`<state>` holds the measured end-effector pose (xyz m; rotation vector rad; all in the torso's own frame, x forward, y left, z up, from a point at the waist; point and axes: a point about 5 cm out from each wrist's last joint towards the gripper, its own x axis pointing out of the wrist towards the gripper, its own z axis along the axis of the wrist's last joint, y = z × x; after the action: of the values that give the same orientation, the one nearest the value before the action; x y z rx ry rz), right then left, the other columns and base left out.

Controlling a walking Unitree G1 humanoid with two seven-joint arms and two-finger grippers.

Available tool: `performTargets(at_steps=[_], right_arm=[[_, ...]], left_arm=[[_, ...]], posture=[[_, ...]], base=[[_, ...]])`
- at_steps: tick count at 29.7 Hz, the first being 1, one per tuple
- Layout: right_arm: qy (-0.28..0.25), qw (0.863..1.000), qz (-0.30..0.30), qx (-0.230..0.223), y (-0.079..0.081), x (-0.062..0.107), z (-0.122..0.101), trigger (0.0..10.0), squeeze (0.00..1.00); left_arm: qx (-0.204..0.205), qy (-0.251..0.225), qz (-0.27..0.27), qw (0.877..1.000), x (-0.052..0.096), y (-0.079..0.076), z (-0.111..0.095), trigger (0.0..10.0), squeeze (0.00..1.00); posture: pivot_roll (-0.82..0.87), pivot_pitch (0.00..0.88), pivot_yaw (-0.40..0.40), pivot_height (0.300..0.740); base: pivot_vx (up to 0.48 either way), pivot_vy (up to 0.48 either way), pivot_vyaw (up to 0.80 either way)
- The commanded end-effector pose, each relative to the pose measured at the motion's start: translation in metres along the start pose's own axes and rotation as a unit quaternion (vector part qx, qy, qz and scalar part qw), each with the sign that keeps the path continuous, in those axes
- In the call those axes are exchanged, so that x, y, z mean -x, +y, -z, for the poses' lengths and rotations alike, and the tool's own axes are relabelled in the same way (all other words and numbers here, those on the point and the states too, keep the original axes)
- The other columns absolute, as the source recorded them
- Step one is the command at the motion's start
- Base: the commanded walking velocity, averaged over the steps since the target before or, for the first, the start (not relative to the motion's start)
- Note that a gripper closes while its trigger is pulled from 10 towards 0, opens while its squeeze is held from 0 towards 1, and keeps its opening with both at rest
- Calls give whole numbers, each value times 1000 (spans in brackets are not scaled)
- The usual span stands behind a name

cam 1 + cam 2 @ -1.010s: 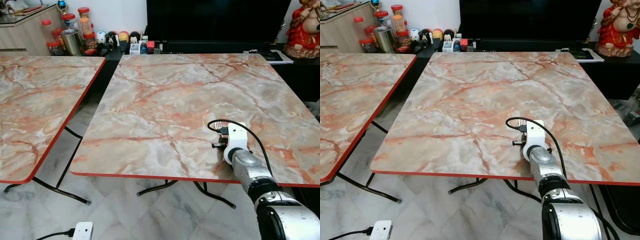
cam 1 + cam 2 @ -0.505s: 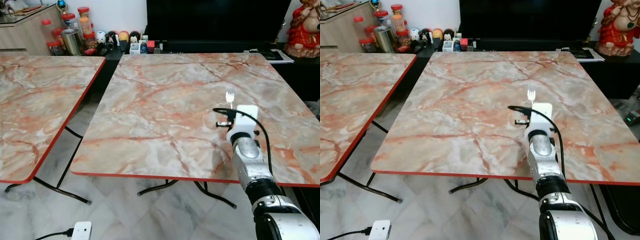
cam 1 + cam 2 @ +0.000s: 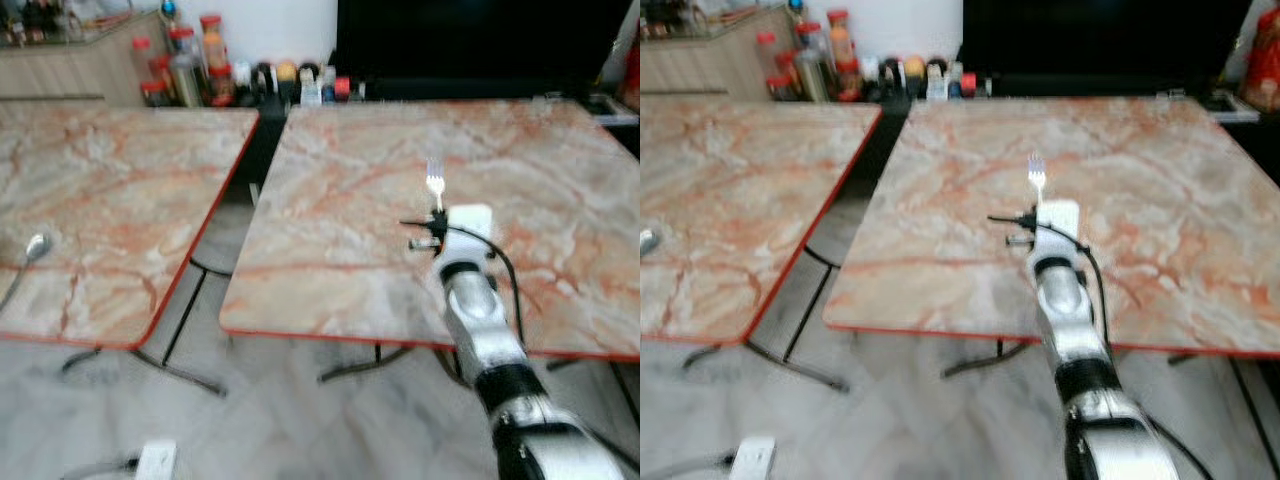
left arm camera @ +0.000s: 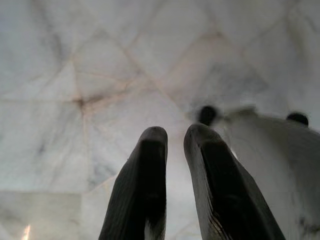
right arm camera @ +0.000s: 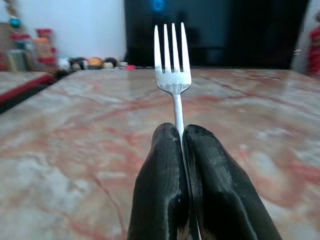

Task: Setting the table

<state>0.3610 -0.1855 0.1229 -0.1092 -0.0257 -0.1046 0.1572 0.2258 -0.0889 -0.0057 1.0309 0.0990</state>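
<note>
The right claw point(image 3: 436, 208) reaches out over the near part of a marble-patterned counter point(image 3: 540, 170) with a red edge, seen from the left eye, holding a silver fork point(image 3: 434, 184) upright above it. A second matching counter point(image 3: 110, 190) stands to the left across a gap of pale floor; a spoon point(image 3: 30, 254) lies on it at the left edge of the picture. Jars point(image 3: 185, 65) stand against the far wall. The picture is blurred.

From the right wrist, the two black fingers point(image 5: 162, 190) are pressed together on the fork's handle, tines up.

From the left wrist, the left claw point(image 4: 174, 137) hangs over pale floor tiles point(image 4: 75, 75), its fingers narrowly apart and holding nothing.
</note>
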Motion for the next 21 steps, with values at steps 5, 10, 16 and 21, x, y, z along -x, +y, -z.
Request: performTargets(at_steps=[5,10,16,21], right_arm=[[-32,999,-19,-7,14,-5,-18,10000,0],[-33,999,-23,-8,16,-4,-18,10000,0],[-36,999,-26,-10,19,-3,-19,10000,0],[-33,999,-30,-8,20,-2,-18,10000,0]], left_arm=[[3,-1,-13,1000,1,8,-1,10000,0],[3,-1,-13,1000,1,8,-1,10000,0],[3,-1,-15,1000,1,9,-1,10000,0],[4,-1,-15,1000,1,8,-2,10000,0]], posture=[[-4,0,24,740],[-4,0,24,740],[-6,0,26,740],[-1,0,21,740]], base=[[0,480,0],[0,480,0],[0,480,0],[0,480,0]])
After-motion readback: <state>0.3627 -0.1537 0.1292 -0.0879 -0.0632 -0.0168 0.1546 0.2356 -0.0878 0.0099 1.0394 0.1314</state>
